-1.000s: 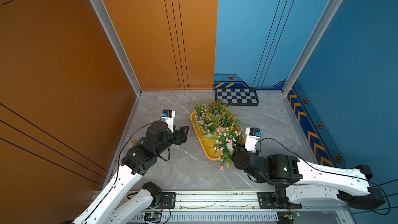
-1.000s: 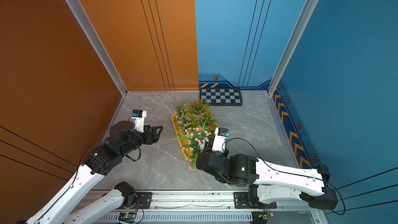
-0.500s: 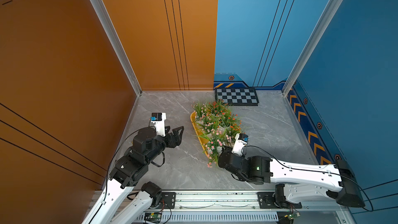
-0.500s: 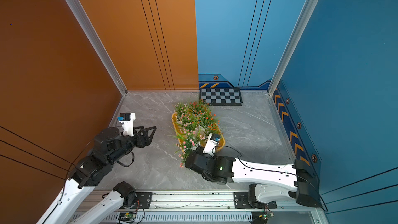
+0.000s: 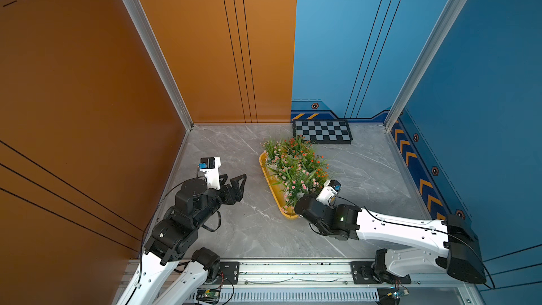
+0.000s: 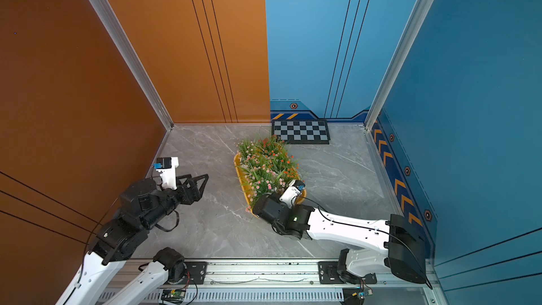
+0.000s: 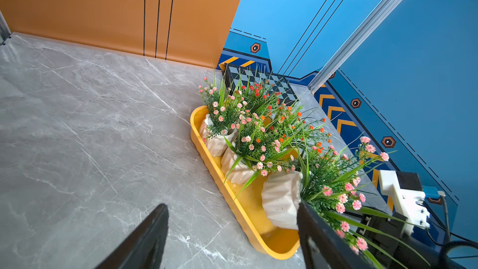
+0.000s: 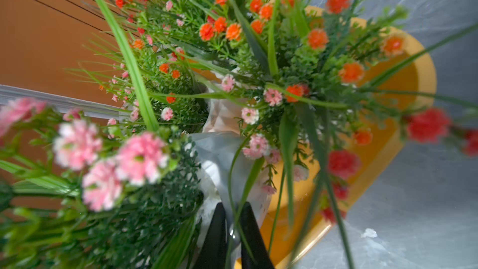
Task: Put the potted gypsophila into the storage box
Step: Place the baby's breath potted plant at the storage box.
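The potted gypsophila (image 5: 294, 168) are seen bunched in the storage box (image 5: 272, 184), a yellow tray lying diagonally at the centre of both top views. Green blades w/ pink and orange-red blooms spill over its rim. In the left wrist view three white ribbed pots are made out along one long side of the tray, the rest being hidden by foliage. The end pot (image 7: 280, 197), lower right of centre in that frame, is tilted rather than upright and sits at the tray's rounded end (whether its base touches the tray floor cannot be told). Its rim is pinched by the right gripper (image 8: 234, 210), whose black fingers (image 8: 214, 239) are pressed together on the thin white wall. The left gripper (image 5: 235, 178) is held spread and empty above the bare grey marbled table (image 5: 234, 230), left of the tray and apart from it. A black-and-grey checkered board (image 5: 322, 131) is laid flat at the back, just beyond the tray's far end. On the blue wall strip hexagon badges (image 7: 255, 48) are printed; their marks are too small to be read.
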You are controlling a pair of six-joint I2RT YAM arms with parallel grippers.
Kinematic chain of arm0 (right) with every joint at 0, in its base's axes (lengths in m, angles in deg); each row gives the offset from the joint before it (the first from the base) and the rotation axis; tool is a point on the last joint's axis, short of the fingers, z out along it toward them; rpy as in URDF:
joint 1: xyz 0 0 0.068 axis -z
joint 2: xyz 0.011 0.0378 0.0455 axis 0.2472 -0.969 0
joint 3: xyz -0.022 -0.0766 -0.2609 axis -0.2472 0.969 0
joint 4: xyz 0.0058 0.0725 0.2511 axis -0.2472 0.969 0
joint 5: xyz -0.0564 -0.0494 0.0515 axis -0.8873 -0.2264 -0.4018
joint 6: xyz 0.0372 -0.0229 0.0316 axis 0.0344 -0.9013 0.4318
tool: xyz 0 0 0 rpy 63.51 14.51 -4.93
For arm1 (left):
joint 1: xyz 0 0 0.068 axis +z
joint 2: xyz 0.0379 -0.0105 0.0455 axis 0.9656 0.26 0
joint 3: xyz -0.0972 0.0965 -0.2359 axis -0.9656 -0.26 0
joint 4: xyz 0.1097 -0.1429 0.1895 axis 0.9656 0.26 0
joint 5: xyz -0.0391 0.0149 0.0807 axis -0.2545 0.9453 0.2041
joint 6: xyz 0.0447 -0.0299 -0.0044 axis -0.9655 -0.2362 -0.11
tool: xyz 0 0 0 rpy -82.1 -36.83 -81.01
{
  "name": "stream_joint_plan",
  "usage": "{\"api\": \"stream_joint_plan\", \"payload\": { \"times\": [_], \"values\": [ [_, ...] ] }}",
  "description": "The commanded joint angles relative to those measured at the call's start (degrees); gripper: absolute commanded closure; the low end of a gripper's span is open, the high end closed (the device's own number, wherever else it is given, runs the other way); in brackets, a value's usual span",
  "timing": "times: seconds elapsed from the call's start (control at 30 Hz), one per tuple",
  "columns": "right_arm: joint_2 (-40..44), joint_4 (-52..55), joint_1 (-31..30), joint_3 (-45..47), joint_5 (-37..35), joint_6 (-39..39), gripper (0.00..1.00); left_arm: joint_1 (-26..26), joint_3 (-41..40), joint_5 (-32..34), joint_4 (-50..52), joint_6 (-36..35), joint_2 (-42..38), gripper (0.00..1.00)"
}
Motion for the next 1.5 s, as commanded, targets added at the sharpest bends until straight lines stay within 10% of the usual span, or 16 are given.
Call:
{"api": "stream_joint_plan", "payload": {
  "times": [0.0,0.7,1.2,1.47],
  "values": [
    [-0.9,-2.2,0.5,0.2,-0.4,4.5,1.00,1.0,-0.8,-1.4,0.8,0.8,-0.1,0.21],
    [-6.1,-1.7,4.0,-0.3,6.3,6.5,0.99,3.1,-2.1,-2.5,0.8,1.4,-1.2,0.21],
    [-3.1,-0.3,4.5,-1.0,4.9,1.4,0.61,6.5,-1.2,-3.9,0.7,0.9,0.6,0.20],
    [0.7,-0.5,3.9,-7.9,5.1,-19.3,0.45,9.9,-1.6,-6.6,-0.7,1.5,4.5,0.20]
  ]
}}
